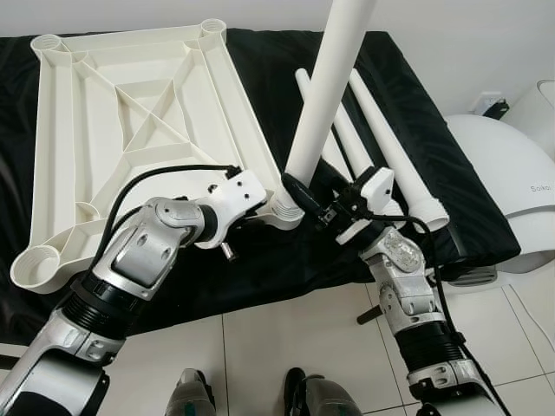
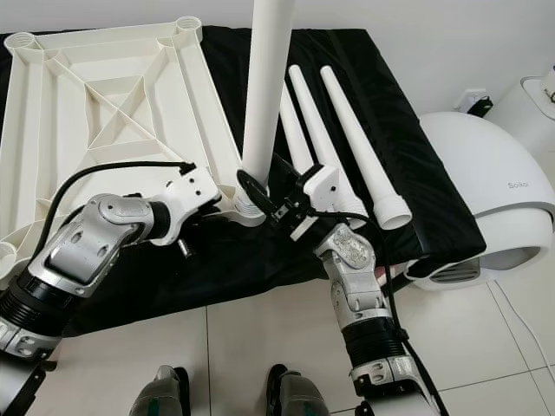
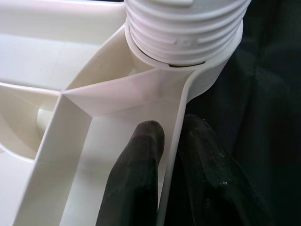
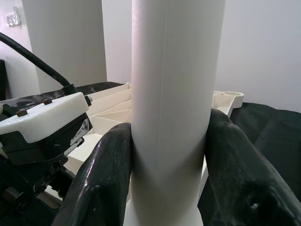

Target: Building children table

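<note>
One leg stands in the tabletop's near corner socket, held by the right gripper.

One white tabletop [image 1: 130,121] lies upside down on a black cloth [image 1: 260,269], ribs up, with four round corner sockets. Four white legs in all: one upright leg [image 2: 264,95] stands in the near socket [image 3: 188,70], its threaded end seated there, and three spare legs [image 2: 364,165] lie side by side on the cloth just beside it. The right gripper [image 4: 169,179] is clenched on the upright leg low down, one black finger on each side. The left gripper [image 3: 171,179] grasps the tabletop's rim wall next to that socket, one finger inside, one outside. A white domed appliance [image 2: 486,208] on the tiled floor [image 1: 286,338] to the right bears faint grey lettering, too small to read surely.
</note>
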Tool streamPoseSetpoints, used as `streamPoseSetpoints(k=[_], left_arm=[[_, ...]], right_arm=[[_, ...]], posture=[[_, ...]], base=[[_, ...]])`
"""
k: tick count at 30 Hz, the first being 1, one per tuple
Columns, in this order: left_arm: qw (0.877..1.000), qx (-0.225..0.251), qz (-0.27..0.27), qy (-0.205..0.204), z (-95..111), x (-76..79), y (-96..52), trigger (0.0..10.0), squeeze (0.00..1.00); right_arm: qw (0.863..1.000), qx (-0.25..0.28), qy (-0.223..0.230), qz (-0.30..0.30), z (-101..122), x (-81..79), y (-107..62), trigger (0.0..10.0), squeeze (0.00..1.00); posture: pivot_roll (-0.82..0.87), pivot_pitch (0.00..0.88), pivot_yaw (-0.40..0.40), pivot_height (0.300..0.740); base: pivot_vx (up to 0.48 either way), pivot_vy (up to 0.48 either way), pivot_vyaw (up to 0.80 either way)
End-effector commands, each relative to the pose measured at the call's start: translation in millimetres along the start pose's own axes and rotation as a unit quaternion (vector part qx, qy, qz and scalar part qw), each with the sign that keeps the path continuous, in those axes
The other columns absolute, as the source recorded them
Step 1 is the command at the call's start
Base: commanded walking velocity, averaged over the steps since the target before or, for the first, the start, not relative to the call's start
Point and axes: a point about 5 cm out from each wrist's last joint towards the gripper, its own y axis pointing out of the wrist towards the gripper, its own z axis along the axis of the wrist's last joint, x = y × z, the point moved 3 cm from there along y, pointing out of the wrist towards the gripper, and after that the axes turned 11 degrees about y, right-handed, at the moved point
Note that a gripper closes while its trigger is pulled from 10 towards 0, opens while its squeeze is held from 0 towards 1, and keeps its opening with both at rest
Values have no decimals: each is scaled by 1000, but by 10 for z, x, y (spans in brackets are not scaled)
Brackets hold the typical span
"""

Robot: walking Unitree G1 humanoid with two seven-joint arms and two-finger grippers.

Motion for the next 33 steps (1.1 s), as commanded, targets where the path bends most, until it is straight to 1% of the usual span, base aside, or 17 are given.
streamPoseSetpoints(k=[1, 21, 33], left_arm=[[1000, 5, 6, 8, 47, -11, -7, 10000, 0], [1000, 7, 4, 12, 60, -13, 3, 10000, 0], [1000, 7, 5, 13, 68, -25, 0, 10000, 0]], right_arm=[[994, -95, 36, -35, -413, 27, -202, 10000, 0], [993, -84, 26, -73, -396, 30, -179, 10000, 0], [992, -73, 21, -106, -382, 0, -166, 10000, 0]], posture=[[97, 210, -58, 740], [98, 199, -54, 740], [96, 205, -52, 740]], base=[[0, 0, 0], [0, 0, 0], [0, 0, 0]])
